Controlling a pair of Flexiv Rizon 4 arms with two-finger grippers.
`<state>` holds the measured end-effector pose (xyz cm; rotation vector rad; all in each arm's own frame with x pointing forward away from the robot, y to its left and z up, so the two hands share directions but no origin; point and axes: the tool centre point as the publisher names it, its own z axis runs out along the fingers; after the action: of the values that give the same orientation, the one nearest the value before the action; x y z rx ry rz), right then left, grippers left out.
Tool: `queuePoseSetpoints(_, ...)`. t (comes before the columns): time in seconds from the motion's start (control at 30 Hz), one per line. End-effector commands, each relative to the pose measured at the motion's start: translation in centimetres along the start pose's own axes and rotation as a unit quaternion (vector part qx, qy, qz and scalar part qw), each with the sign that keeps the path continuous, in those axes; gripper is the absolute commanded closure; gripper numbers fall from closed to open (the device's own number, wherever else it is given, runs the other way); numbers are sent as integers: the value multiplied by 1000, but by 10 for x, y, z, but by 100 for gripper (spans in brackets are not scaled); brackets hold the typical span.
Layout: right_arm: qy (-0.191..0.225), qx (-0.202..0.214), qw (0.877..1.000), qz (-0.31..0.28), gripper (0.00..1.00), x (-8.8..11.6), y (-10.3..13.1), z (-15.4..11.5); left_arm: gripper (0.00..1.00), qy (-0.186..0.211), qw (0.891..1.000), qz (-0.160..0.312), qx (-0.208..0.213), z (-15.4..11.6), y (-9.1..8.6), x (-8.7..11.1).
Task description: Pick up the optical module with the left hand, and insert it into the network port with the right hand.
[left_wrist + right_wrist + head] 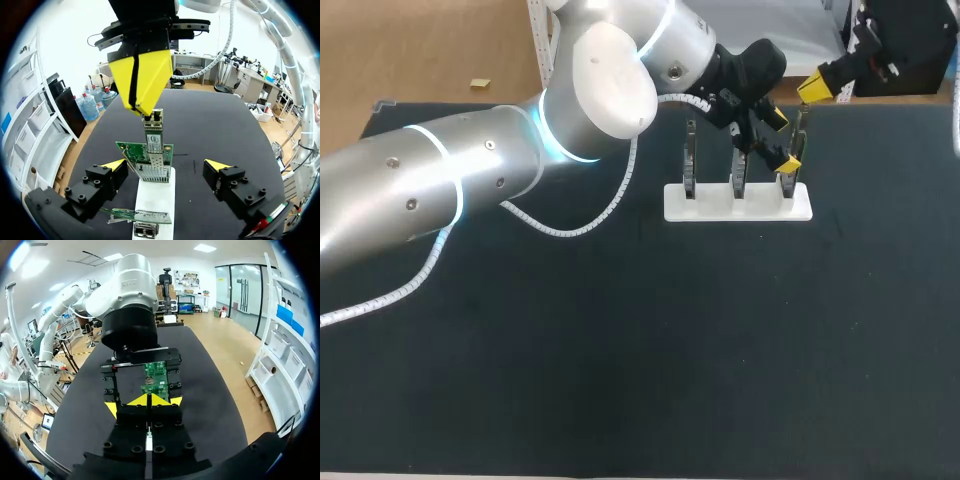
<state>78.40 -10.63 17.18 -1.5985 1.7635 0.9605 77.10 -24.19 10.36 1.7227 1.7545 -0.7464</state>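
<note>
- One left arm (470, 180) comes in across the black table (620, 350). A single white ribbed cable (570, 228) loops off the arm onto the cloth.
- One white stand (738, 205) lies flat towards the far side of the table, with three circuit boards standing upright on it in a row.
- The first board (690, 160) and the second board (740, 170) stand free, with nothing touching them.
- The left gripper (783, 140) sits at the third board (127, 148), at the row's right end. Its two yellow-tipped fingers are spread wide, one on each side of the board and clear of it, holding nothing.
- The third board is green and carries one network port (152, 172), a perforated metal cage with its mouth upward.
- An optical module (153, 131) stands upright above that port, its lower end at the cage's mouth. I cannot tell how deep it sits.
- The right gripper (140, 82) comes down from above, its two yellow tips shut against each other just above the module's upper end.
- The two grippers are close together at this board without touching.
</note>
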Motion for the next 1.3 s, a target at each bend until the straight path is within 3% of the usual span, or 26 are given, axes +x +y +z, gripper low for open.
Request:
queuePoseSetpoints(0.03, 0, -2, 1000, 3, 100, 3, -1, 3, 0, 3, 1000, -1, 2, 1, 3, -1)
queuePoseSetpoints(0.6, 7, -14, 999, 32, 100, 24, 1, 16, 0, 3, 1000, -1, 2, 1, 3, -1)
queuePoseSetpoints(1.3, 13, -19, 999, 49, 100, 36, -1, 25, 0, 3, 1000, -1, 2, 1, 3, -1)
